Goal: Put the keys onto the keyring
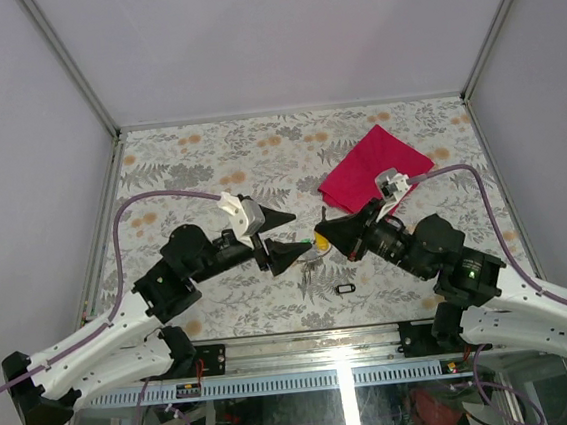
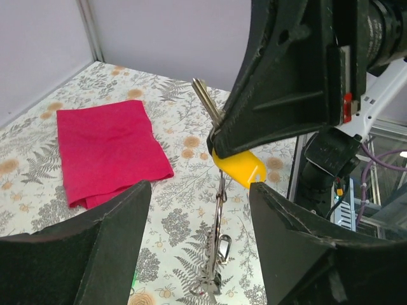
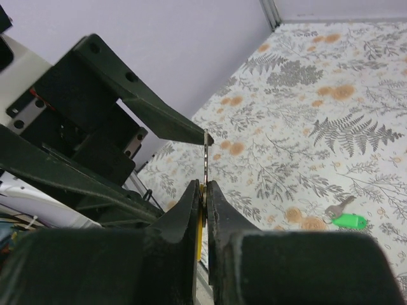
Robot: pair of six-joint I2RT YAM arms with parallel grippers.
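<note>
keyring (image 2: 219, 203) sits just below the yellow key (image 2: 240, 168) pinched by the right gripper (image 3: 203, 185); left gripper (image 2: 200, 187) spread. green key (image 3: 348, 220) and black tag (image 1: 346, 288) lie loose, unthreaded.

The right gripper (image 2: 215, 141) is clamping a yellow-headed key (image 2: 240, 170). The keyring (image 2: 219, 210) is hanging at its 6 o'clock, between the spread fingers of the left gripper (image 2: 199, 190). A red cloth (image 2: 108, 149) is lying at 9 o'clock.

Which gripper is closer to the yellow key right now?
Right. The right gripper is shut on the yellow key. The left gripper is open just in front of it, not gripping it.
</note>
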